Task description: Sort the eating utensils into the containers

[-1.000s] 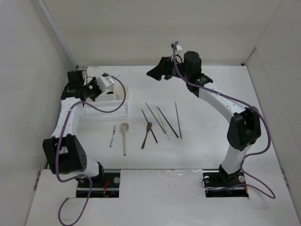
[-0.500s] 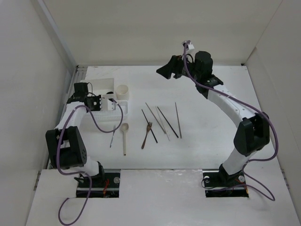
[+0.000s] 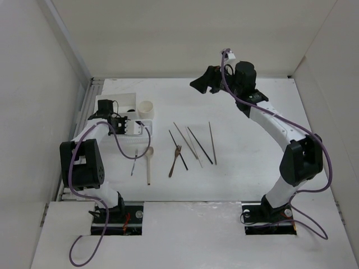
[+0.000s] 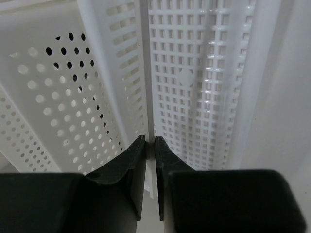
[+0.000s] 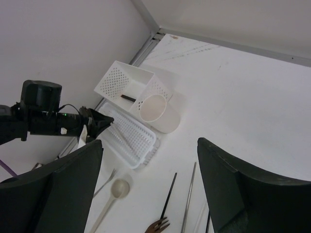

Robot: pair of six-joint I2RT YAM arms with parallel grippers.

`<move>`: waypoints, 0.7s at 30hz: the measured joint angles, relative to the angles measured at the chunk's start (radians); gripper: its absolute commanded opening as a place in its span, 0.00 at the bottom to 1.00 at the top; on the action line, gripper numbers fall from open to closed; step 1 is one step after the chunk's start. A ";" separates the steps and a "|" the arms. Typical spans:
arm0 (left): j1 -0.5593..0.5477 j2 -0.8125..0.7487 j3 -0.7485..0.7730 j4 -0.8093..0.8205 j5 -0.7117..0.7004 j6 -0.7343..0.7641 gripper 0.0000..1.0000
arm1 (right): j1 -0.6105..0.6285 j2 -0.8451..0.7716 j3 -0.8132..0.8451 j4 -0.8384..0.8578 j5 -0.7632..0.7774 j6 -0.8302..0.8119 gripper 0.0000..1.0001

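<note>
Your tray lies tight against the box and cup, and your left gripper is clenched on a thin utensil in the tray. A short dark piece lies in the box. Nearer you on the table lie the metal fork, spoon, brown fork and chopsticks. Your right gripper hangs over the far side, spread wide and holding nothing.

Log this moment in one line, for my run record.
left fingers: shut on thin utensil in tray | right fingers: open, aloft | more utensils: on table
</note>
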 measured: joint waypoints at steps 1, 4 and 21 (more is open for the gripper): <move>-0.004 0.000 0.001 0.002 0.000 -0.007 0.17 | 0.000 -0.002 0.000 0.000 0.001 0.000 0.85; -0.005 0.000 0.004 0.005 -0.006 -0.026 0.37 | -0.006 -0.004 0.000 0.000 0.002 0.000 0.85; 0.003 -0.008 0.163 -0.039 0.039 -0.208 0.58 | -0.026 -0.025 0.010 -0.166 0.127 -0.050 0.87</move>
